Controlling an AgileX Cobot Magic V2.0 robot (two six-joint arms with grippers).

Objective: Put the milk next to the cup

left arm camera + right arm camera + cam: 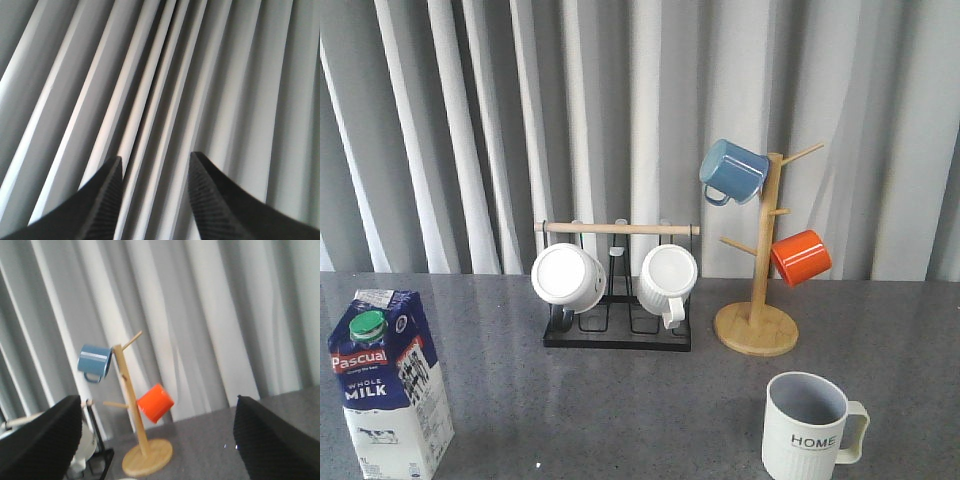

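Note:
The milk (pixel 390 385), a tall blue-and-white Pascual carton with a green cap, stands upright at the front left of the grey table. The cup (pixel 807 428), an off-white ribbed HOME mug with a grey inside, stands at the front right, handle to the right. Neither gripper shows in the front view. My left gripper (pixel 155 162) is open and empty, facing only the curtain. My right gripper (pixel 157 405) is wide open and empty, raised above the table and facing the wooden mug tree (pixel 140 440). The milk does not show in either wrist view; only the cup's rim just shows at the bottom edge of the right one.
A black rack (pixel 617 330) with a wooden bar holds two plain white mugs (pixel 568 276) at the back middle. A wooden mug tree (pixel 758 320) to its right carries a blue mug (pixel 732 170) and an orange mug (pixel 801 257). A grey pleated curtain closes the back.

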